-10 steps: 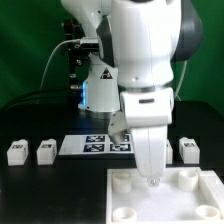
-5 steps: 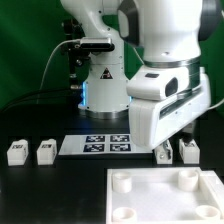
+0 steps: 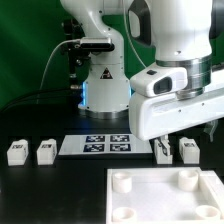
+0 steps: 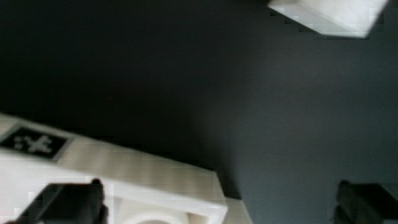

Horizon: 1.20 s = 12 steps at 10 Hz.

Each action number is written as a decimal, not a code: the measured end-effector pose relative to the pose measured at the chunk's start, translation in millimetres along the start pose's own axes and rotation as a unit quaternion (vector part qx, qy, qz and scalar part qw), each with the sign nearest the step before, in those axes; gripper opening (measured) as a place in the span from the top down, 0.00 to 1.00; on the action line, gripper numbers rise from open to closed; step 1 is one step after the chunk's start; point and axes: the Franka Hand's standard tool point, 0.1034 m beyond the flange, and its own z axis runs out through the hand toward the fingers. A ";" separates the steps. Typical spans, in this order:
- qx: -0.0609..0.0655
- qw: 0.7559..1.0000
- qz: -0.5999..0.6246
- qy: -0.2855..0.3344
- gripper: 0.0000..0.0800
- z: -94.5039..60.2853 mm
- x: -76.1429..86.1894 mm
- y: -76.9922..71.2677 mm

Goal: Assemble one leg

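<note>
Four small white legs lie on the black table in the exterior view: two at the left [image 3: 16, 152] [image 3: 45, 151] and two at the right [image 3: 163, 152] [image 3: 188, 150]. My gripper [image 3: 186, 138] hangs low over the right pair, its jaws mostly hidden by the hand. In the wrist view the gripper [image 4: 221, 205] is open wide. A corner of the white tabletop with a marker tag [image 4: 125, 175] lies below it, close to one finger [image 4: 71, 205]. The other finger [image 4: 370, 203] is over bare table. Nothing is held.
The large white square tabletop [image 3: 150, 195] with round corner sockets lies in front. The marker board [image 3: 95, 145] lies between the leg pairs. The robot base [image 3: 100, 80] stands behind. Another white part [image 4: 338, 15] shows at the wrist view's edge.
The arm has swung from over the tabletop's far edge toward the exterior view's right, and now hangs over the right pair of legs. No part has moved.
</note>
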 end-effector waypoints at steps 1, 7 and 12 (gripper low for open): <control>0.004 0.998 0.061 -0.002 0.19 1.5 -7.6 -6.9; 0.013 0.987 0.121 -0.106 0.19 12.8 -35.6 -15.7; 0.025 0.943 0.109 -0.312 0.19 15.9 -46.4 -32.3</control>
